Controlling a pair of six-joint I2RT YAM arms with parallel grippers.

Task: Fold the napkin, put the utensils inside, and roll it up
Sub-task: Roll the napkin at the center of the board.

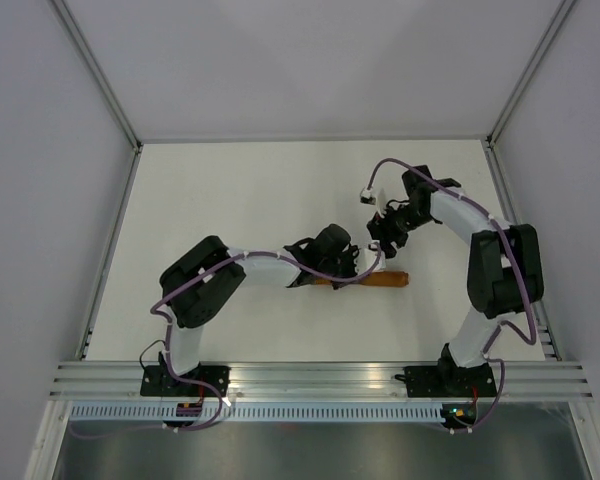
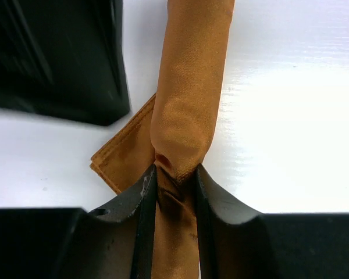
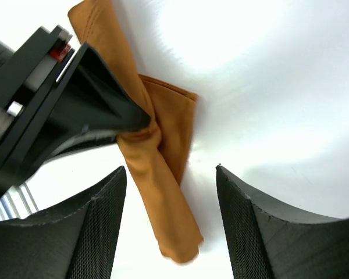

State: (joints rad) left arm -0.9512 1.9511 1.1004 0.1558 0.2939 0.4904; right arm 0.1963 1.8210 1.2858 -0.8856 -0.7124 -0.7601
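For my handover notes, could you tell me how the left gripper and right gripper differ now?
The left gripper has its jaws pinched on the rolled napkin; the right gripper holds its jaws wide apart, gripping nothing. The left gripper squeezes the roll into a waist; the right gripper only frames it. Both are black.

White arm links (image 1: 260, 260), black joints (image 1: 202, 285), purple cables (image 1: 398, 162)

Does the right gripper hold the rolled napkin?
No, the right gripper stands open, fingers wide apart over the napkin, which only the left gripper pinches.
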